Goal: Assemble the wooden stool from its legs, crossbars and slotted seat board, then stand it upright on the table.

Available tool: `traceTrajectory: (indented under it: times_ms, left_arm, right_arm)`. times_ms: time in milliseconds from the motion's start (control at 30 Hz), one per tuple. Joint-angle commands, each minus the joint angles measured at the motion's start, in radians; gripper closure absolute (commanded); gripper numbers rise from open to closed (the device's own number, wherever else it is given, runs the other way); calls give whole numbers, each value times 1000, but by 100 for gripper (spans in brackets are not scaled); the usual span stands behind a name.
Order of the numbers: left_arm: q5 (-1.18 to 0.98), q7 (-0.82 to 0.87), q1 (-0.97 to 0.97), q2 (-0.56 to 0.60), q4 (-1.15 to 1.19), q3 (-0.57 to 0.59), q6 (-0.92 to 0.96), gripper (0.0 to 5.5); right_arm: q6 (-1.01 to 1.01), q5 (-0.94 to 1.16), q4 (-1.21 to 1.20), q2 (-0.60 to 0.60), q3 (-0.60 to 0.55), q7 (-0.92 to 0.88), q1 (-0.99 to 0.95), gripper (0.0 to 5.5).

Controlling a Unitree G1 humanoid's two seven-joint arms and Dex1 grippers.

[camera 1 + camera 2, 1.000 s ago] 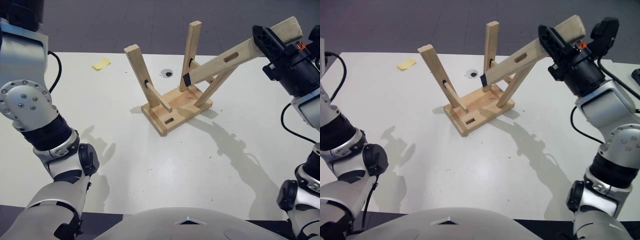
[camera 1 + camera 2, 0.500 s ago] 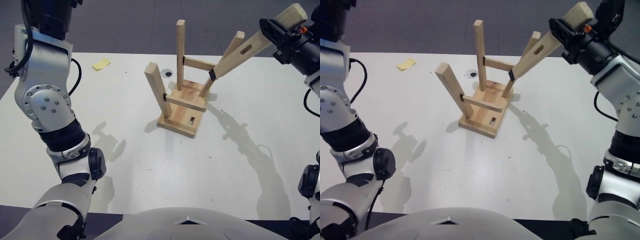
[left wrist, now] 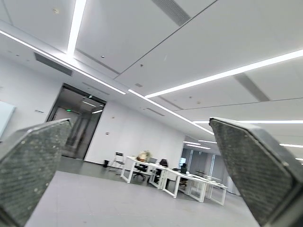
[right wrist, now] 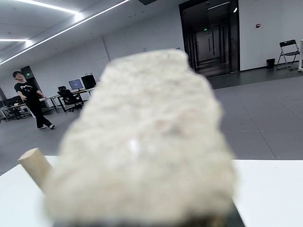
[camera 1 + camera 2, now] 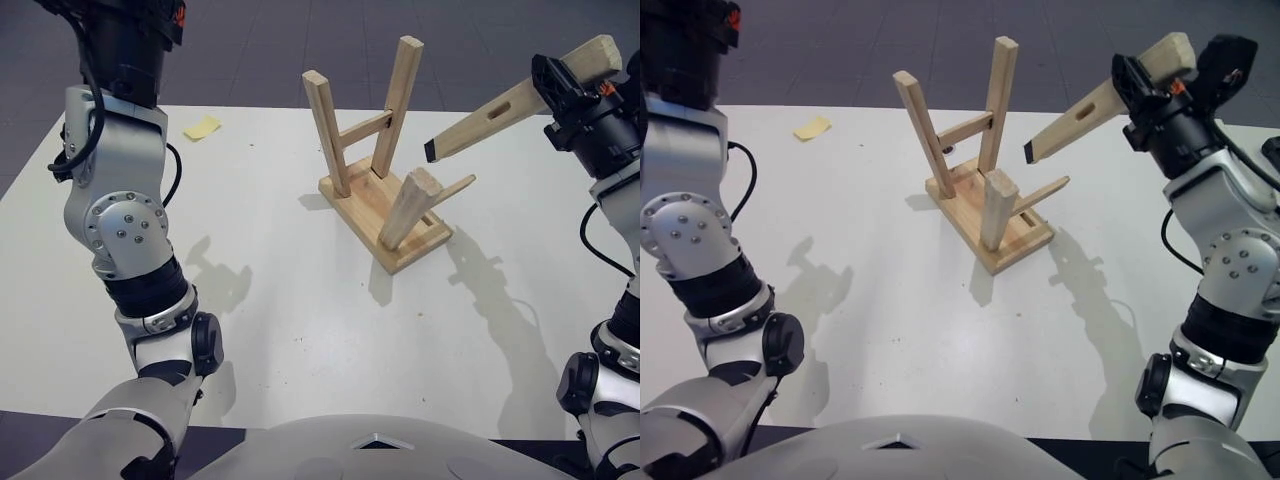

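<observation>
Moved: stool [image 5: 385,215] turned, leg [image 5: 490,112] now free of it
Right gripper [image 5: 552,90]: clamps leg
Left gripper [image 3: 142,172]: fingers spread, raised

loose leg [image 4: 142,142]: end blurred against the right wrist lens, covering right gripper [image 5: 549,88] | left gripper [image 3: 142,179]: fingers [image 3: 33,170] cut by frame edges | short crossbar [image 5: 452,187]: inner end behind near leg [image 5: 405,208] | seat board [image 5: 362,205]: slots mostly covered
</observation>
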Motion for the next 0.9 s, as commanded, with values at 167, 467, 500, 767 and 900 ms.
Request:
traceTrajectory:
  times_ms: [167, 467, 500, 767, 900]
  left_arm:
    - [65, 0, 0, -3, 24, -25, -23, 10]
    - [84, 9, 3, 6, 36, -3, -28, 10]
    - [87, 13, 8, 4, 35, -1, -29, 10]
    - [118, 41, 33, -35, 44, -9, -49, 10]
    - [137, 50, 43, -43, 44, -9, -51, 10]
  right_arm:
    - [45, -172, 122, -30, 49, 27, 48, 450]
    - [200, -77, -56, -4, 4, 44, 76, 450]
    - [203, -73, -67, -3, -2, 43, 67, 450]
    - [233, -52, -64, 23, -26, 1, 15, 450]
    - [315, 85, -56, 50, -115, -55, -2, 450]
